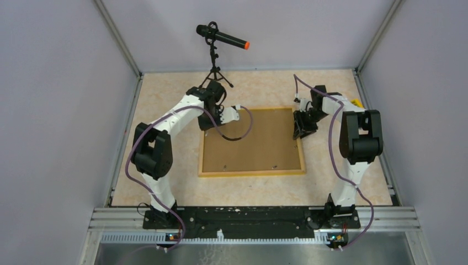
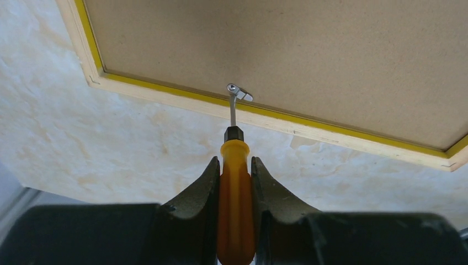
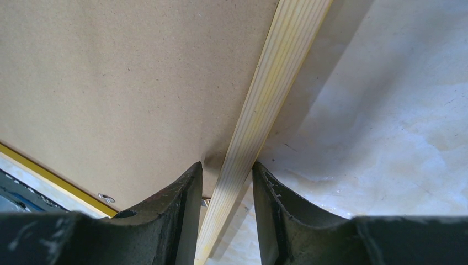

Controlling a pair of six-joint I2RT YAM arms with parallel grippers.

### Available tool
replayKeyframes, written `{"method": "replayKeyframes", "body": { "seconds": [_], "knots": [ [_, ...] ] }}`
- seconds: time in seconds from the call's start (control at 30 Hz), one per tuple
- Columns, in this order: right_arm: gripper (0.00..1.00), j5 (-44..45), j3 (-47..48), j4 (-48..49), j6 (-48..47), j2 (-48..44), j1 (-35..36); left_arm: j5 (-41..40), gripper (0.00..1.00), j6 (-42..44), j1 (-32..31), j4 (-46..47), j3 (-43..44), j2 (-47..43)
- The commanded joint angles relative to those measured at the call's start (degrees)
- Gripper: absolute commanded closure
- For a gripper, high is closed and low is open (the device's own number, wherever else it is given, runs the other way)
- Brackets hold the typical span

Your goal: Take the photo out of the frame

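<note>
A beige mottled table (image 1: pixel 165 94) is enclosed by grey walls (image 1: pixel 49 83). An orange-handled screwdriver (image 2: pixel 236 190) is pinched by the left pincer (image 2: pixel 235 163); the yellow-bordered frame (image 1: pixel 251 142) is straddled by the spread right pincer (image 3: pixel 227 165).

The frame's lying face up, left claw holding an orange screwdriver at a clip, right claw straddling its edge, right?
Not face up: the top external view shows the frame back up, brown fibreboard showing. The left claw does hold the orange screwdriver at a clip, and the right claw straddles its edge.
</note>
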Motion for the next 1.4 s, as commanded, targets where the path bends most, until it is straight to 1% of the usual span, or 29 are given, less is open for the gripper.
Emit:
{"method": "replayKeyframes", "body": {
  "seconds": [0.0, 0.13, 0.23, 0.37, 0.47, 0.63, 0.93, 1.13, 1.37],
  "knots": [
    [0.62, -0.4, -1.8, -0.5, 0.0, -1.6, 0.0, 9.6, 1.0, -8.1, 4.0, -3.0, 4.0, 2.3],
    [0.62, -0.5, -1.9, -0.5, 0.0, -1.6, 0.0, 15.9, 1.0, -13.4, 9.3, -5.4, 7.1, 4.6],
    [0.62, -0.7, -1.7, -0.6, 0.0, -1.4, 0.0, 20.1, 1.0, -16.4, 12.3, -6.2, 7.1, 5.8],
    [0.62, -1.0, -1.2, -1.2, -0.2, -1.3, 0.0, 23.4, 1.0, -18.5, 15.0, -5.7, 4.9, 6.3],
    [0.61, -0.9, -0.9, -2.4, -0.7, -1.5, -0.1, 24.7, 1.0, -19.0, 17.0, -6.2, 5.2, 6.7],
    [0.56, -1.1, -0.7, -3.9, -1.7, -2.2, -0.8, 23.5, 1.0, -18.1, 17.5, -7.0, 5.9, 5.7],
    [0.51, -1.7, -0.8, -5.6, -2.5, -3.6, -1.5, 22.6, 1.0, -17.0, 17.1, -9.1, 7.2, 4.9],
    [0.51, -2.3, -1.2, -5.7, -2.7, -2.9, -1.5, 22.7, 1.0, -17.2, 17.0, -8.8, 6.3, 5.5],
    [0.55, -3.4, -2.5, -4.9, -2.1, -2.2, -1.5, 24.7, 1.0, -16.7, 17.0, -8.5, 4.7, 6.4]
  ]
}}
